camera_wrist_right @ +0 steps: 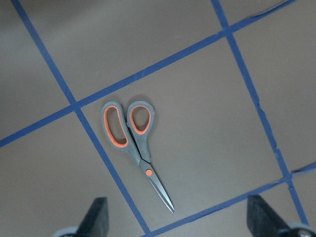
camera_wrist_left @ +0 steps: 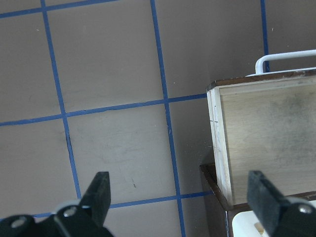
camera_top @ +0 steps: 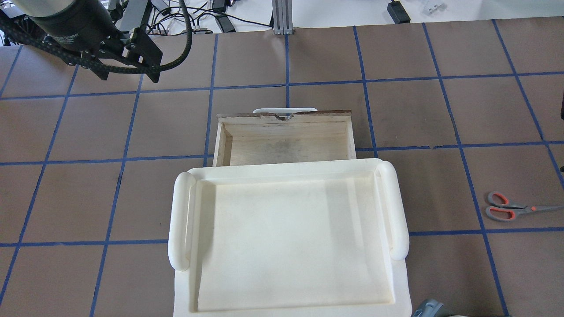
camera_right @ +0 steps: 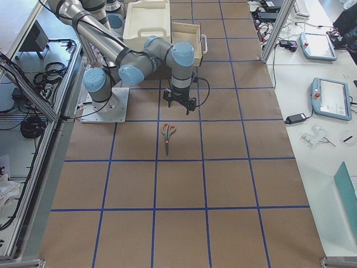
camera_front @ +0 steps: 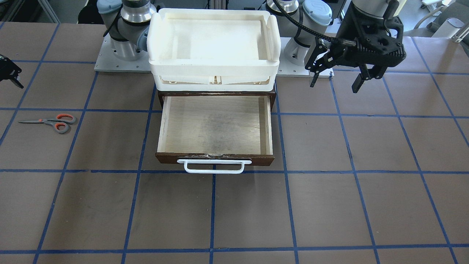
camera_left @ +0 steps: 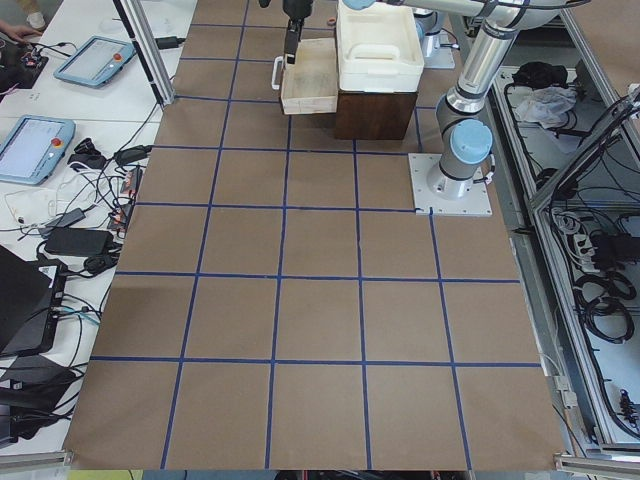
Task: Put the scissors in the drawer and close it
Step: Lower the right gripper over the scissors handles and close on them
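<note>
I see the drawer (camera_front: 216, 126) pulled open, showing only its bare plywood floor. The white bin (camera_front: 214, 40) stacked above it likewise shows just its white bottom. The scissors (camera_front: 51, 121) lie flat on the table (camera_front: 329, 205) toward its right edge, blades shut. The overhead view catches them but not the right claw (camera_wrist_right: 177, 222). Its wrist camera shows both: fingers spread wide above the scissors, not touching them. The left claw (camera_front: 335, 84) hangs wide open off the drawer's left side.

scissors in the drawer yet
No, the scissors lie flat on the table, well apart from the open drawer.
</note>
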Robot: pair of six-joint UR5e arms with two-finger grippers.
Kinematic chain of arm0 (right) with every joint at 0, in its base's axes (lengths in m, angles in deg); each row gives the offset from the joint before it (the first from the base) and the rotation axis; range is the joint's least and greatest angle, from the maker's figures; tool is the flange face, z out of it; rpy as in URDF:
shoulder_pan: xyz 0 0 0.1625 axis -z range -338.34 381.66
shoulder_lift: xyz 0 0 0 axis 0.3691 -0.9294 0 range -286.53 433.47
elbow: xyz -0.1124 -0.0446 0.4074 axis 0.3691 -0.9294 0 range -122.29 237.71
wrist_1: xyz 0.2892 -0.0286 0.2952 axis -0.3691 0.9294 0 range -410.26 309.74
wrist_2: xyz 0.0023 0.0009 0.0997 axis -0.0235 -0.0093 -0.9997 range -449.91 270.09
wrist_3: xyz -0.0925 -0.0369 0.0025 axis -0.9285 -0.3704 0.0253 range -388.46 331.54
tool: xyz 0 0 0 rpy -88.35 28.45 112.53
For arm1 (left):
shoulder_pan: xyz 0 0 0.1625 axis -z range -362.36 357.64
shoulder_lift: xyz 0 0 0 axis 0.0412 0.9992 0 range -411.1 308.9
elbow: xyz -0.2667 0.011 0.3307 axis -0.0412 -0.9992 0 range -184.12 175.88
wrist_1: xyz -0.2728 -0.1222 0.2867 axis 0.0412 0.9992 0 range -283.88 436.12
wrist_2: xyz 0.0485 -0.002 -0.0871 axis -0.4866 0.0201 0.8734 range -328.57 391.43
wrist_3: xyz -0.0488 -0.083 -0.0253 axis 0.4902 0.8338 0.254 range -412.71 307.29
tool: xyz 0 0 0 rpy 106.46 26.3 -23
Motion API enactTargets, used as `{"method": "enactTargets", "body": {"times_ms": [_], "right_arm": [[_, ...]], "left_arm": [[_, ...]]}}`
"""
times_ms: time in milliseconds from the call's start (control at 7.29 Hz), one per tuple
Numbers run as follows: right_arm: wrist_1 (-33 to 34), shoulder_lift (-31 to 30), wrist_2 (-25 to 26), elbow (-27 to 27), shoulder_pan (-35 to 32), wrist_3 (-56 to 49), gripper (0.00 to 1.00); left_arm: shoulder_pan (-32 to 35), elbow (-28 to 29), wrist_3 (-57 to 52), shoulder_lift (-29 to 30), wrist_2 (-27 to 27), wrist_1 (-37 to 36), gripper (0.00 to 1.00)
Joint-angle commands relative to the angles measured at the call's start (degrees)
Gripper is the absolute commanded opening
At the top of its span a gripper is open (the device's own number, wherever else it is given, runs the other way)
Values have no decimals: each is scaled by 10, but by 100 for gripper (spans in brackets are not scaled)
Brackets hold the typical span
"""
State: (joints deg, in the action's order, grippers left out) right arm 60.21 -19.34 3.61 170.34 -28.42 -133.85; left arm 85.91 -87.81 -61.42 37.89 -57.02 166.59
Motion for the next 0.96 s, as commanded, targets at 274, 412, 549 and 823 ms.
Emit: {"method": "enactTargets", "body": {"times_ms": [274, 412, 549, 823], "right_arm": [[123, 54, -54, 105, 87, -173, 100], [163, 61, -55, 127, 90, -178, 100], [209, 83, -55, 141, 103, -209, 100], [231, 125, -79, 144, 126, -248, 100]], "left_arm": [[0, -2, 0, 0, 0, -4, 100], [0, -2, 0, -1, 0, -4, 100], [0, -2, 0, -1, 0, -4, 100], [0, -2, 0, -1, 0, -4, 100]]}}
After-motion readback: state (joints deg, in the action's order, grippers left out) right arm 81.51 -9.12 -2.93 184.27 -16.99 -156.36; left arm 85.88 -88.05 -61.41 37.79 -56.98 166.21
